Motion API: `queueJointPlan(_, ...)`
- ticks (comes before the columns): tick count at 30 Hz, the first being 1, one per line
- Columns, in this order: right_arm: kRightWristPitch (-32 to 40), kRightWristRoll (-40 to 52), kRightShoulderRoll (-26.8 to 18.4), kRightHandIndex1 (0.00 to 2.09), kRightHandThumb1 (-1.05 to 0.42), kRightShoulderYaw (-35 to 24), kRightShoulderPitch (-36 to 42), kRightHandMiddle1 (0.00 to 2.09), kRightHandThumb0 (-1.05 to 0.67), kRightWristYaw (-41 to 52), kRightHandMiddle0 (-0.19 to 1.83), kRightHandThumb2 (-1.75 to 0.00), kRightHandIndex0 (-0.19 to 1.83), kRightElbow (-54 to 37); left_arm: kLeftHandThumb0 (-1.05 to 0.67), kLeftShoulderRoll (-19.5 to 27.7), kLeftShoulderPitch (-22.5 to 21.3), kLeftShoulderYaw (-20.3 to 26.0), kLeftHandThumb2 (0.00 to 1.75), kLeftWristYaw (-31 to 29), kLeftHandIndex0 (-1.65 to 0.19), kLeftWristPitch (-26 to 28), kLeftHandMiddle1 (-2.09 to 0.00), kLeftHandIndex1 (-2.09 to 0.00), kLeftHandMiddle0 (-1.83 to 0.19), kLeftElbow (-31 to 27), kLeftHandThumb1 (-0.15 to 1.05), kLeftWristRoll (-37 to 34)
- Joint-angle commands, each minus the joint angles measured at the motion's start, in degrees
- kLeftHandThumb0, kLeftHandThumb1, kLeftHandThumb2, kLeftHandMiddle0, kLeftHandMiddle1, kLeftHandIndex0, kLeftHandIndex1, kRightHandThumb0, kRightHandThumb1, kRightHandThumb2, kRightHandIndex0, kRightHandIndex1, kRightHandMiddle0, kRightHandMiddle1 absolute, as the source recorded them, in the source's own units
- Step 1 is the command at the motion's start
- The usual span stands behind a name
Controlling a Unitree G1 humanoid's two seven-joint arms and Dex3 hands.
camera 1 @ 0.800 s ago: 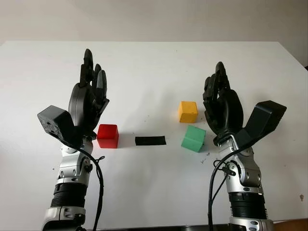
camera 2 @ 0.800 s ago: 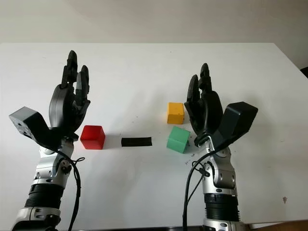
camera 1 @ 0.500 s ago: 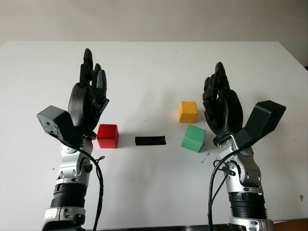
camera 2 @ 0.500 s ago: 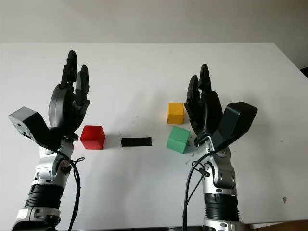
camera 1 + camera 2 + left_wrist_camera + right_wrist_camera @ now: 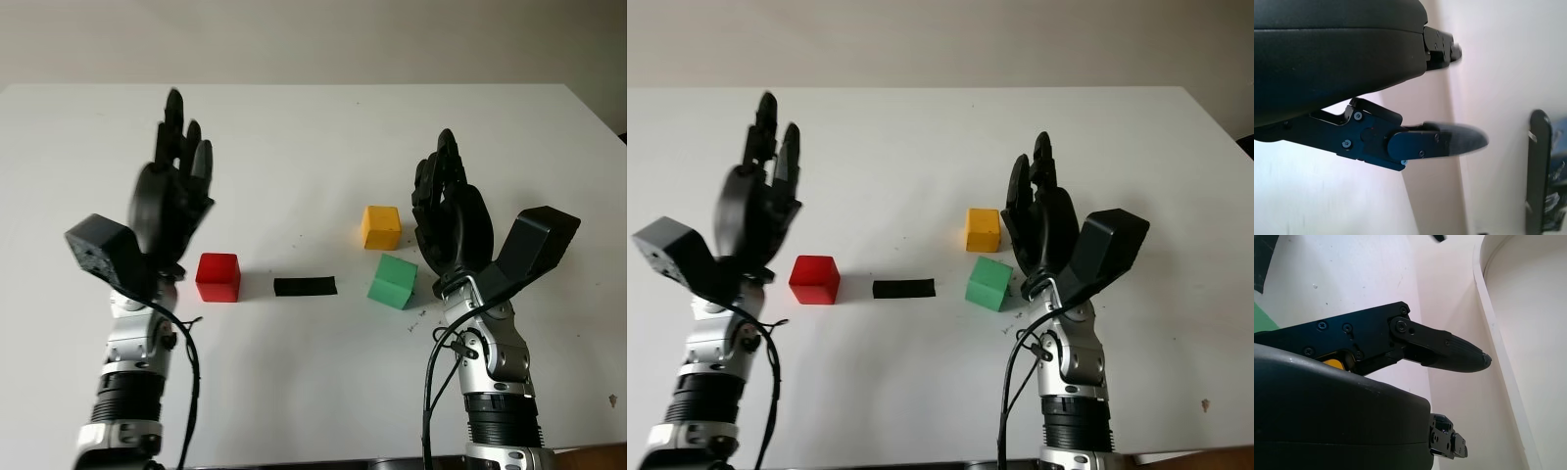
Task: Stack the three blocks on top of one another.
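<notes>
three smooth matte cubes sit apart on the white table (image 5: 313, 392): red block (image 5: 217, 276) left, yellow block (image 5: 381, 226) just behind the tilted green block (image 5: 394, 281). a flat black strip (image 5: 305, 286) lies between. left hand (image 5: 171, 201) and right hand (image 5: 449, 213), glossy black, are raised, open, holding nothing.

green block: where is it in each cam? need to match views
Left eye view: green block right of centre, in front of the yellow block, beside the right robot hand.
Right eye view: same spot, slightly nearer centre.
Right wrist view: green sliver at the picture's edge, beside the hand's shell.
Left wrist view: left robot hand, open.
Shared landmark: black tape strip, just left of the block in both eye views.
</notes>
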Motion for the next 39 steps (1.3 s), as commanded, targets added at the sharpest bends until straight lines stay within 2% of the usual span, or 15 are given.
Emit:
queueJointPlan(1, 0.21, -0.06, 0.24, 0.00, -1.05, 0.40, 0.35, 0.00, -0.62, -0.35, -0.19, -0.67, -0.19, -1.60, -0.60, 5.38, -2.31, -0.19, 0.16, -0.24, -0.49, -0.84, -0.14, -0.25, -0.64, -1.09, 1.05, 4.01)
queueJointPlan(3, 0.09, -0.29, 0.28, 0.00, -1.05, 0.62, 0.46, 0.00, -0.62, -0.60, -0.19, -0.68, -0.19, -1.69, -0.62, 9.47, -1.97, -0.80, 0.09, 0.27, -0.60, -0.03, -0.13, -0.28, -0.70, -2.77, 1.04, 8.80)
queueJointPlan(5, -0.06, -0.63, 0.26, 0.00, -1.05, 0.86, 0.49, 0.00, -0.63, -0.96, -0.19, -0.67, -0.19, -1.70, -0.56, 14.02, -0.64, -1.49, 0.06, 0.79, -0.67, 0.84, -0.11, -0.31, -0.69, -5.79, 1.01, 15.00)
queueJointPlan(7, -0.09, -0.74, 0.21, 0.00, -1.05, 1.00, 0.50, 0.00, -0.63, -1.13, -0.19, -0.67, -0.19, -1.72, -0.54, 16.01, 0.14, -1.83, 0.05, 1.10, -0.67, 1.28, -0.08, -0.32, -0.67, -7.43, 1.00, 17.98)
queueJointPlan(11, -0.52, -0.56, 0.13, 0.00, -1.05, 0.97, 0.47, 0.00, -0.63, -0.98, -0.19, -0.67, -0.19, -1.64, -0.61, 23.37, 2.87, -3.29, 0.05, -5.26, -0.54, 5.99, -0.02, -0.21, -0.47, -13.44, 0.99, 23.31)
queueJointPlan(14, -0.43, -0.45, 0.09, 0.00, -1.05, 0.84, 0.38, 0.00, -0.63, -1.06, -0.19, -0.66, -0.19, -1.56, -0.66, 25.61, 3.93, -4.35, 0.05, -8.42, -0.52, 9.02, -0.02, -0.14, -0.36, -17.13, 0.98, 25.43)
queueJointPlan(16, -0.12, -0.38, 0.06, 0.00, -1.05, 0.78, 0.41, 0.00, -0.64, -1.11, -0.19, -0.65, -0.19, -1.77, -0.69, 26.47, 4.67, -5.39, 0.04, -8.62, -0.53, 9.81, -0.02, -0.12, -0.30, -18.96, 0.96, 27.99)
queueJointPlan(22, 0.11, -0.12, -0.37, 0.00, -1.05, 0.74, 0.47, 0.00, -0.63, -0.47, -0.19, -0.66, -0.19, -2.02, -0.83, 26.38, 6.50, -7.62, 0.07, -4.78, -0.53, 11.94, -0.03, -0.10, -0.23, -22.39, 1.03, 37.22)
queueJointPlan(26, 0.17, -0.14, -0.57, 0.00, -1.05, 0.84, 0.29, 0.00, -0.64, -0.11, -0.19, -0.66, -0.19, -2.12, -0.90, 26.71, 7.49, -9.56, 0.08, -5.07, -0.44, 13.04, -0.02, -0.05, -0.16, -24.24, 1.05, 41.50)
queueJointPlan(35, 0.61, -0.04, -0.74, 0.00, -1.05, 0.71, 0.39, 0.00, -0.63, 0.40, -0.19, -0.69, -0.19, -2.67, -0.93, 27.26, 9.07, -12.19, 0.06, -10.04, -0.35, 14.66, -0.03, -0.02, -0.07, -27.10, 1.04, 43.49)
queueJointPlan(39, 0.93, 0.03, -0.66, 0.00, -1.05, 0.62, 0.42, 0.00, -0.63, 0.22, -0.19, -0.69, -0.19, -2.93, -0.88, 27.81, 9.67, -11.95, 0.05, -12.39, -0.34, 15.27, -0.04, -0.03, -0.06, -28.07, 1.02, 43.05)
